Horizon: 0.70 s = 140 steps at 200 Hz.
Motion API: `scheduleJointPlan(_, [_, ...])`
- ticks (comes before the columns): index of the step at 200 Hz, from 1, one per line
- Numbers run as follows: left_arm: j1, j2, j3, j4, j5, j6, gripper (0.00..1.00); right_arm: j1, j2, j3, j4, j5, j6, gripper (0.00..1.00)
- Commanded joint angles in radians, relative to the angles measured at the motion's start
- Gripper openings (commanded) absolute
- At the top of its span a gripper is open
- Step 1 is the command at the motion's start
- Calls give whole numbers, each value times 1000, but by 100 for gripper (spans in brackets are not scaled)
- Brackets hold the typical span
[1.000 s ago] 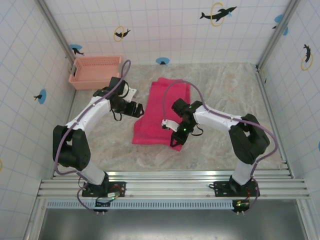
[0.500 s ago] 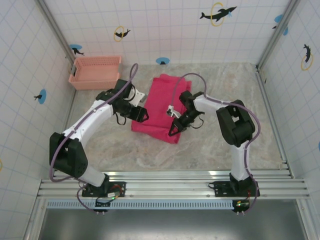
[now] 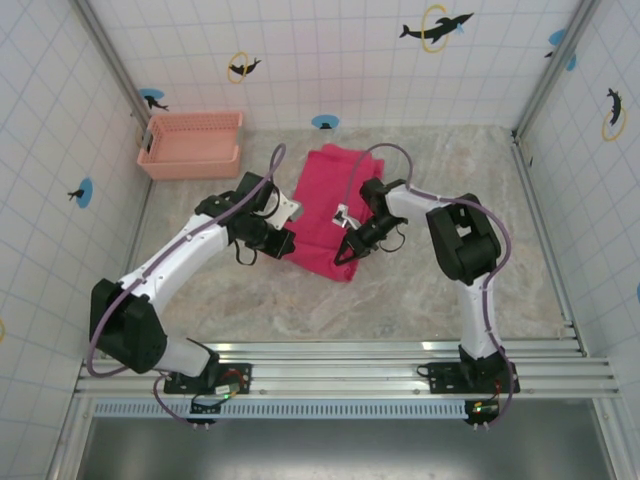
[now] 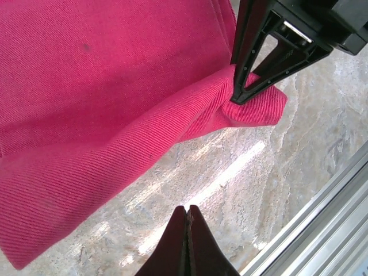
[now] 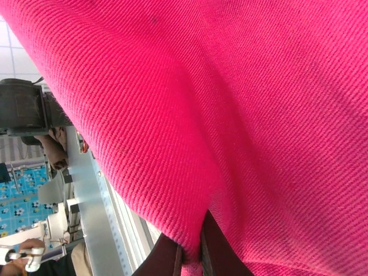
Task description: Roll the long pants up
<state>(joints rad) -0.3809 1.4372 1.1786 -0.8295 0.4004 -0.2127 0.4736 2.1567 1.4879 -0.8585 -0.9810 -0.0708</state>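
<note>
The right claw [image 3: 345, 256] pinches the bright pink-red cloth long pants [image 3: 320, 200] at the corner closest to the near edge of the desk [image 3: 450, 290], while the left claw [image 4: 187, 208], just beside them, is closed and empty.

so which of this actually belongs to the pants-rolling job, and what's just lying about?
Part of the job:
- long pants, on the table
- right gripper, pinching a corner of the pants
- left gripper, shut on nothing, beside the pants' edge

Just lying about:
- pink basket, far left corner of the table
- dolphin stickers on the walls
</note>
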Motion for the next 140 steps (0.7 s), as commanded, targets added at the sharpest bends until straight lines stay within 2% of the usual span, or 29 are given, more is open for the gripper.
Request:
scheduleJointPlan(1, [-2, 70, 0, -19, -41, 3, 0, -7, 21, 41, -3, -34, -1, 7])
scheduleJointPlan(41, [-2, 227, 68, -21, -39, 11, 0, -11, 30, 54, -9, -45, 4, 7])
scheduleJointPlan(66, [-3, 288, 118, -21, -92, 7, 0, -10, 43, 59, -13, -71, -2, 7])
scheduleJointPlan(94, [0, 416, 262, -69, -178, 8, 0, -7, 52, 51, -17, -77, -11, 7])
scheduleJointPlan(140, [5, 635, 512, -128, -189, -3, 0, -3, 65, 20, -17, -84, -33, 7])
